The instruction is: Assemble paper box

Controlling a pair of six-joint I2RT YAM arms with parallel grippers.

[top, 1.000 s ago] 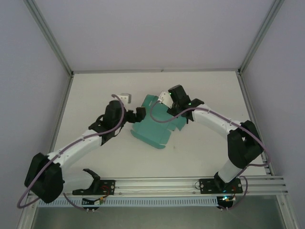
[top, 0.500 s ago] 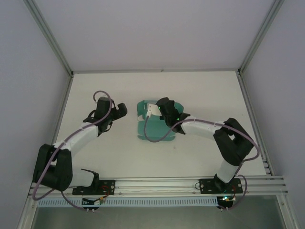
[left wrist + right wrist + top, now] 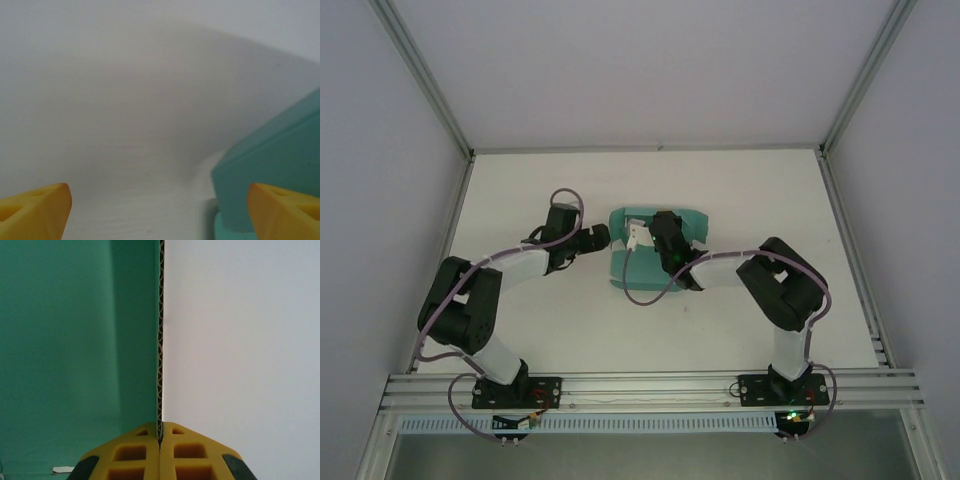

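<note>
The teal paper box (image 3: 625, 268) lies mid-table, partly folded, with rounded flaps at its far side. My right gripper (image 3: 662, 232) reaches over it from the right. In the right wrist view that gripper (image 3: 160, 439) is shut on a standing wall of the box. The wall's corrugated edge (image 3: 161, 340) runs straight up from the yellow fingertips (image 3: 130, 455), and a teal panel (image 3: 65, 340) lies to its left. My left gripper (image 3: 603, 236) sits just left of the box. In the left wrist view it (image 3: 160, 215) is open, with a corner of the box (image 3: 275, 165) beside its right finger (image 3: 285, 212).
The white table (image 3: 760, 190) is enclosed by pale walls and aluminium posts. A metal rail (image 3: 650, 382) holding both arm bases runs along the near edge. Cables loop over both forearms near the box.
The left gripper has swung right, from well clear of the box to its left edge. The right arm has folded in, its elbow moving left, while its gripper stayed on the box.
</note>
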